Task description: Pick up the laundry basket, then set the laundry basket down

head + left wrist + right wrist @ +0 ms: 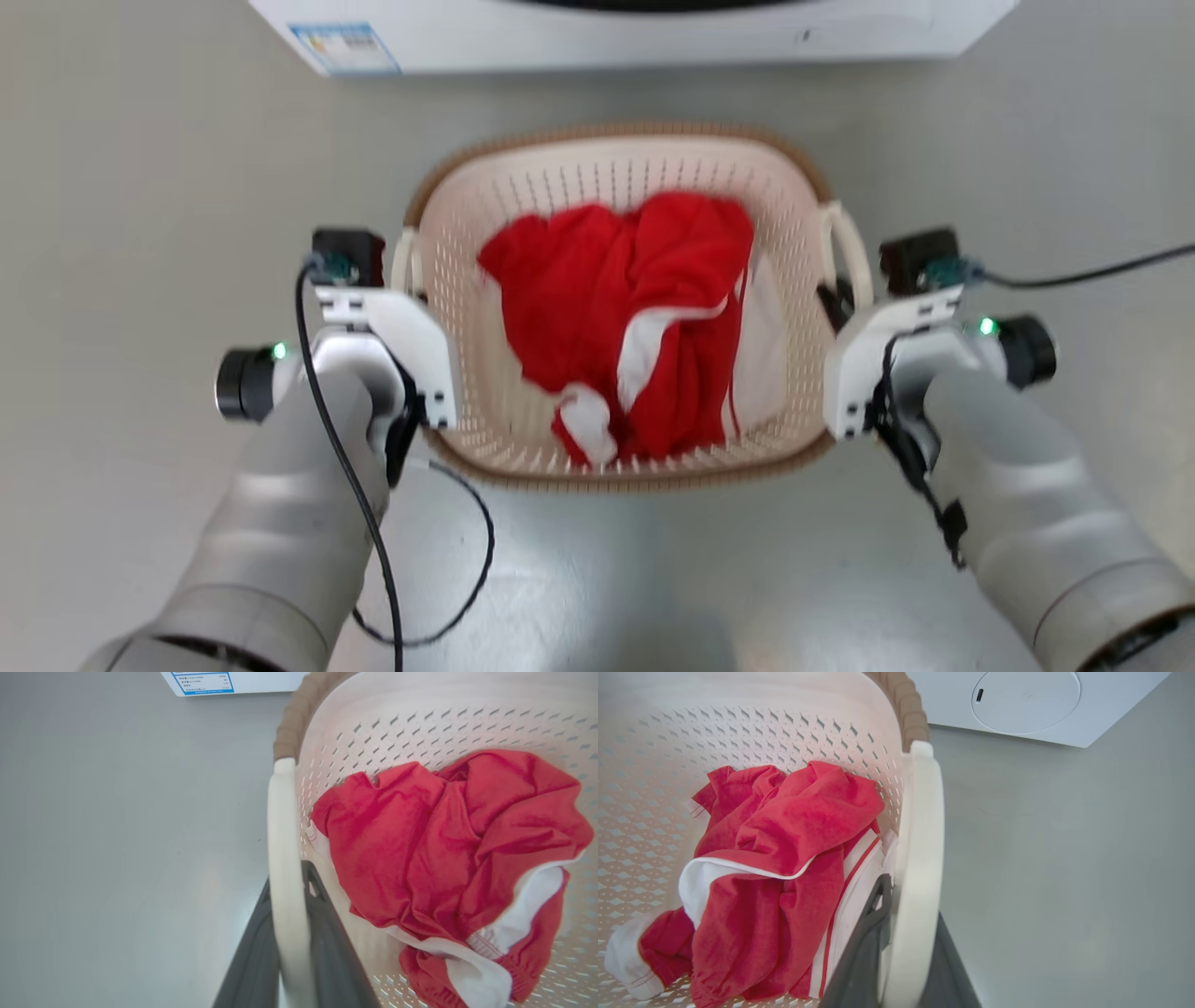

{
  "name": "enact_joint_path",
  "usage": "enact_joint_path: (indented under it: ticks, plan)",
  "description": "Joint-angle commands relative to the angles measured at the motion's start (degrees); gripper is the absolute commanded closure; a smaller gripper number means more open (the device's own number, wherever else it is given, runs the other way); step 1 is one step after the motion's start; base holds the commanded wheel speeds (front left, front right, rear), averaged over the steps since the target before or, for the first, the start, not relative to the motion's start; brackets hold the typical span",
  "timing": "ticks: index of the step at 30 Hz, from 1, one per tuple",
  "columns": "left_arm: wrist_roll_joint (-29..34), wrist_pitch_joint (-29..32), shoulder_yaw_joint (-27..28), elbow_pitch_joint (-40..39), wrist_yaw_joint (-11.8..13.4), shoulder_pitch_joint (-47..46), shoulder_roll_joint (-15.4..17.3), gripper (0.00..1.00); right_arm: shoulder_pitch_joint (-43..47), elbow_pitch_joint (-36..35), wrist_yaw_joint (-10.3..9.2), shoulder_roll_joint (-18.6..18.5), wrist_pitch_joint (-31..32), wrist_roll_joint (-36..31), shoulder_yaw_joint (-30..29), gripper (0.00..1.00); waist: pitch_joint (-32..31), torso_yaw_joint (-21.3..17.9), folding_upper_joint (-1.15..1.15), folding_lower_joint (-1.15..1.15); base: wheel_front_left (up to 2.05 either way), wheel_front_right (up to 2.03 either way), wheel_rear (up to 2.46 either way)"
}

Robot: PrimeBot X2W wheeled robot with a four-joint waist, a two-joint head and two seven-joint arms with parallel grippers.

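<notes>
Laundry basket [579, 177]: between the two claws, mouth up, level, long axis seemingly running claw to claw. Left claw [287, 877] clamped on its left loop handle [282, 826], right claw [913, 900] on the right loop handle [922, 812]. Step judged: lift or carry, clearance from the floor [140, 187] unclear; next needs both claws lowering evenly before release.

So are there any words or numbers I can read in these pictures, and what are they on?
Blue-edged sticker on the white washing machine: rows of print, too small and blurred to read.
On the laundry basket and the red and white clothes: no writing that I can see.
</notes>
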Motion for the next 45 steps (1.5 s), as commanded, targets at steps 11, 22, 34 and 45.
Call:
enact_joint_path:
  ticks: [11, 22, 34, 45]
  plan:
    - [-0.84, 0.89, -0.48, -0.58, -0.24, 6.25, 2.27, 1.0, 7.84, -2.34, 0.7, 1.78, 3.85, 3.07, 6.7, 1.0, -13.9, -1.82, 0.0, 0.0, 0.0, 0.0, 0.0]
    - [-1.55, 2.22, -1.33, -0.42, -1.24, 11.64, 2.92, 1.0, 14.65, -4.39, 0.7, 1.78, 6.27, 6.44, 11.86, 1.0, -23.07, -3.53, 0.0, 0.0, 0.0, 0.0, 0.0]
    - [-2.32, 3.68, -2.14, -0.36, -1.83, 16.75, 3.11, 1.0, 19.4, -5.14, 0.7, 1.78, 8.49, 9.7, 15.68, 1.0, -30.47, -4.64, 0.0, 0.0, 0.0, 0.0, 0.0]
    - [-2.98, 5.58, -3.21, -0.34, -2.49, 20.55, 2.7, 1.0, 21.44, -4.73, 0.7, 1.78, 10.03, 12.31, 17.76, 1.0, -35.08, -4.89, 0.0, 0.0, 0.0, 0.0, 0.0]
